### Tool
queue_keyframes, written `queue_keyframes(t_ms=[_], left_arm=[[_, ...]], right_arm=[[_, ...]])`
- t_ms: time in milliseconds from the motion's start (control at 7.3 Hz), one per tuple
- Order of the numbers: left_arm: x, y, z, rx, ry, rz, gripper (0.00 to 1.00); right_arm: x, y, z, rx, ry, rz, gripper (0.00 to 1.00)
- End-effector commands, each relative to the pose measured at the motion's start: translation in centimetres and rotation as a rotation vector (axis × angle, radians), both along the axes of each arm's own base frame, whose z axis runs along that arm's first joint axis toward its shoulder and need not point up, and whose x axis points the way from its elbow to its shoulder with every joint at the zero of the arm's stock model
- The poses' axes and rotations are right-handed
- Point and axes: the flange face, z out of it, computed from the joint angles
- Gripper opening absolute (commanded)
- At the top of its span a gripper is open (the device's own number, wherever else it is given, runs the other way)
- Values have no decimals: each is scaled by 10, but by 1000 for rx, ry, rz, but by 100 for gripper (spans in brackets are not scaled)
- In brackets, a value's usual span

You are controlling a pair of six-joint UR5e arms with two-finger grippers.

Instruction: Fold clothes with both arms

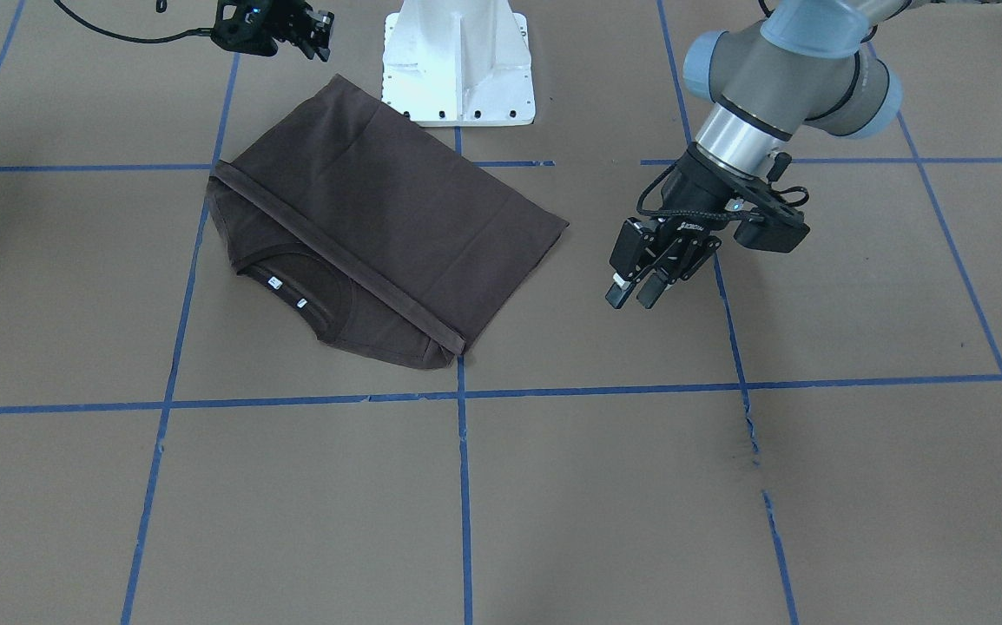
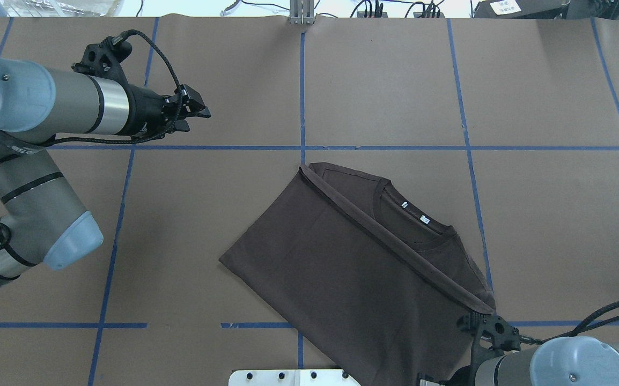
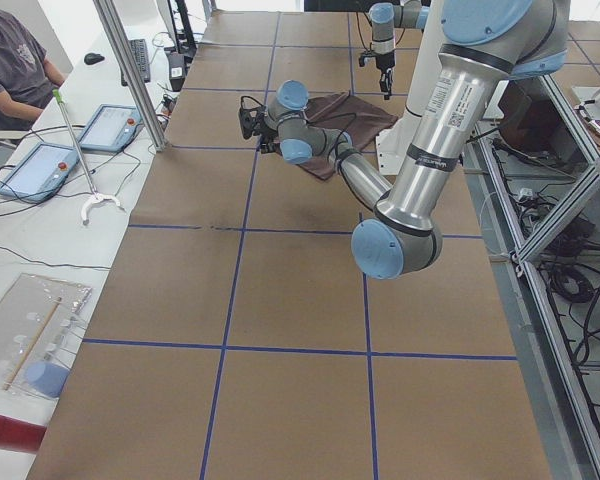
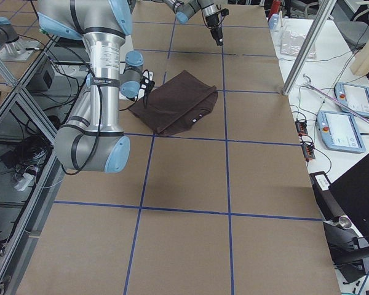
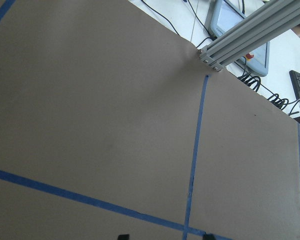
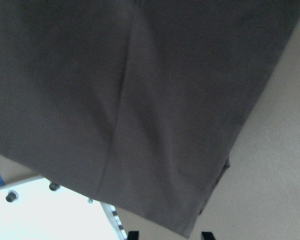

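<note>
The dark grey-brown T-shirt (image 1: 379, 217) lies folded flat on the brown table, with the bottom half laid over the chest. Its collar with white tags (image 1: 288, 291) is exposed. It also shows in the overhead view (image 2: 341, 268). My left gripper (image 1: 631, 293) hovers open and empty above bare table, apart from the shirt's corner; in the overhead view it is at the upper left (image 2: 198, 111). My right gripper (image 1: 320, 36) is open and empty, above the shirt's edge next to the pedestal. The right wrist view shows mostly shirt fabric (image 6: 140, 90) under it.
The white base pedestal (image 1: 458, 61) stands at the shirt's robot-side edge. Blue tape lines (image 1: 463, 486) grid the brown table. Tablets (image 3: 45, 165) and an operator (image 3: 15, 60) are beyond the table's far side.
</note>
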Motion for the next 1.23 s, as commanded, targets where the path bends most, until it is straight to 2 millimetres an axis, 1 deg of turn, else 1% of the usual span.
queue_keyframes(t_ms=[0, 137, 274, 411, 548, 685, 822, 1096], left_arm=[[48, 36, 14, -99, -73, 97, 59], [70, 53, 18, -194, -110, 110, 59], [91, 75, 21, -236, -129, 133, 59], [115, 103, 24, -306, -126, 141, 58], [127, 115, 28, -313, -155, 134, 58], [144, 135, 29, -304, -181, 145, 58], [148, 141, 32, -307, -193, 152, 58], [153, 148, 41, -313, -209, 162, 58]], right_arm=[[26, -68, -4, 22, -10, 194, 100], [42, -109, -10, 27, -22, 300, 100], [67, -154, -19, 32, -44, 407, 100], [72, -197, -26, 40, -57, 494, 100], [52, -227, -13, 33, -25, 520, 100], [43, -242, -19, 41, -31, 532, 100], [47, -245, -21, 42, -34, 540, 100], [46, -246, -20, 36, -33, 534, 100]])
